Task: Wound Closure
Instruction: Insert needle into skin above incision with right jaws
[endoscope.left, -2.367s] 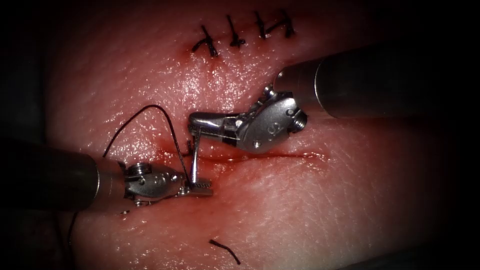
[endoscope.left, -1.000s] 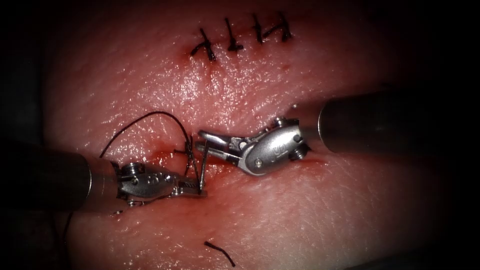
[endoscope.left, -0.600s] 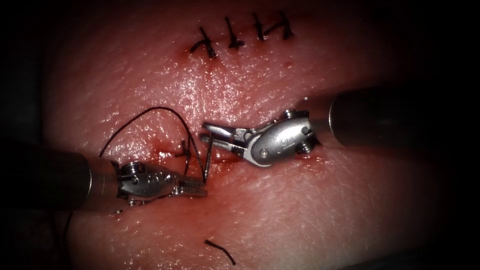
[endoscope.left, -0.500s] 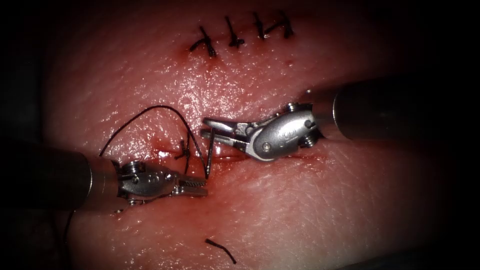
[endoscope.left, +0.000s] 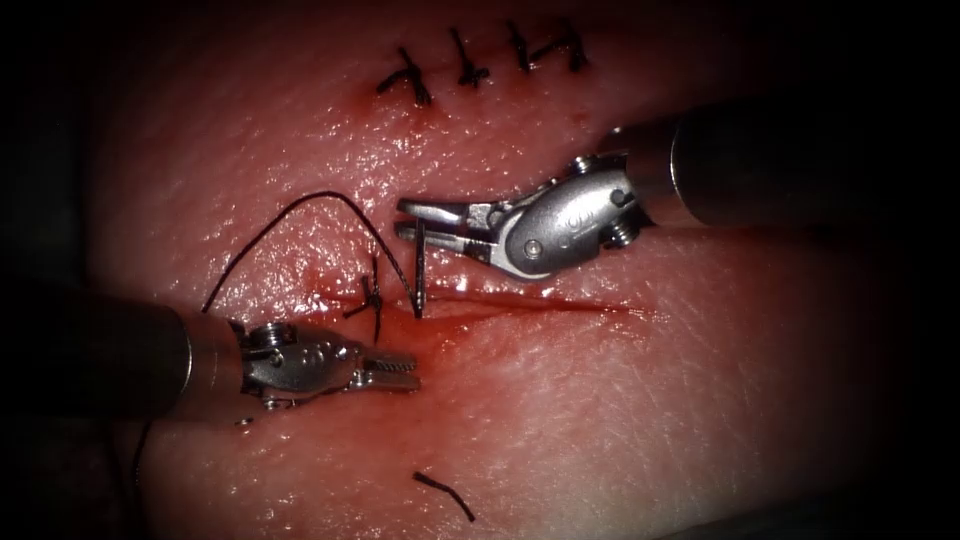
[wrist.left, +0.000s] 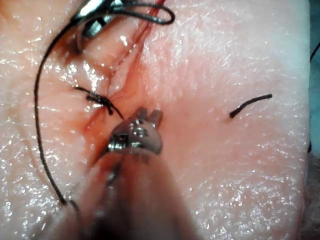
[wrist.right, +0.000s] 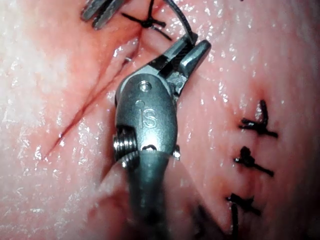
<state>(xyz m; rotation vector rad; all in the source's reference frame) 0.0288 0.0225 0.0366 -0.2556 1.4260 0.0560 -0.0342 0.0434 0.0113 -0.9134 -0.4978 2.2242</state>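
I see the needle (endoscope.left: 419, 268) hanging near-vertical, tip down at the cut (endoscope.left: 530, 300), free of the tissue (endoscope.left: 620, 400), upper end clamped. Dark thread (endoscope.left: 300, 210) arcs left from it; a knotted stitch (endoscope.left: 372, 298) sits beside.

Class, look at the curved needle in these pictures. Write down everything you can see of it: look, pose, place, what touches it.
The needle is a thin, dark metal sliver, seen almost edge-on, so its curve hardly shows. It hangs nearly upright. Its upper end is clamped in the right tool, whose jaws are shut on it. Its lower tip reaches down to the cut in the tissue; whether it enters cannot be told. Dark thread loops away from it leftward. The left tool lies apart, holding nothing.
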